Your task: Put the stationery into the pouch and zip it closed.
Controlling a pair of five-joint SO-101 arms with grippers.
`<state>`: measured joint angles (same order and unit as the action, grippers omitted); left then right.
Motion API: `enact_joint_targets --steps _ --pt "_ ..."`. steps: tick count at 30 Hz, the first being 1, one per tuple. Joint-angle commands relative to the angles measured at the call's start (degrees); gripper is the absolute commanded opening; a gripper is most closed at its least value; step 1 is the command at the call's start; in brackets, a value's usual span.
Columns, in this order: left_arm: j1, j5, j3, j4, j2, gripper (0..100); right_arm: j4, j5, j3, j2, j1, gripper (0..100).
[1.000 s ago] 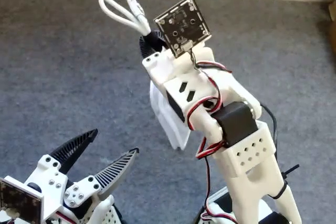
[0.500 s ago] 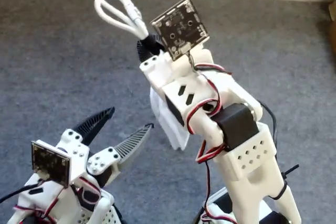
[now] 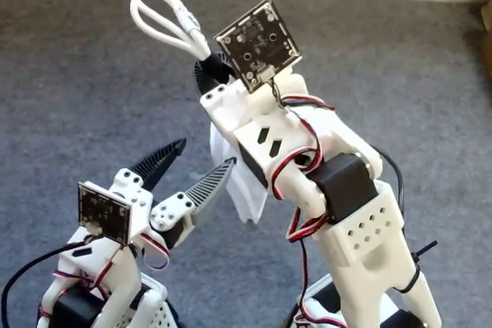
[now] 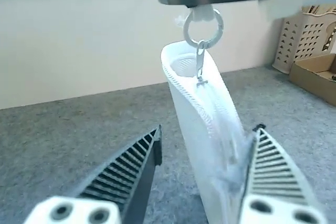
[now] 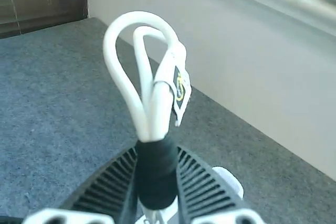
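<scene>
Pouch point(image 4: 195, 98): white, hangs upright above the table. I judge it light, soft and limp, best taken low on its body.
Strap loop point(image 5: 152, 98): right gripper point(image 5: 156, 163) clamped on it.
Left gripper point(image 4: 207, 129): spread wide either side of the pouch, empty.

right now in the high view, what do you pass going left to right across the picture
left arm's camera board → white strap loop → right arm's camera board → black motor
</scene>
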<state>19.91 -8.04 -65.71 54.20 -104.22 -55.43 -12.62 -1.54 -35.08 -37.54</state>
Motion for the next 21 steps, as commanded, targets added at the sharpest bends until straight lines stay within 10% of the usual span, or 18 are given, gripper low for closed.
enact_joint_targets --steps 1,21 --pt "3.3 -0.5 0.2 -1.9 -0.1 24 0.0 -0.4 4.3 -1.0 -0.7 0.5" --pt "3.3 -0.3 -4.0 -6.3 -0.2 14 -4.4 -0.6 4.3 -1.0 -5.4 0.5"
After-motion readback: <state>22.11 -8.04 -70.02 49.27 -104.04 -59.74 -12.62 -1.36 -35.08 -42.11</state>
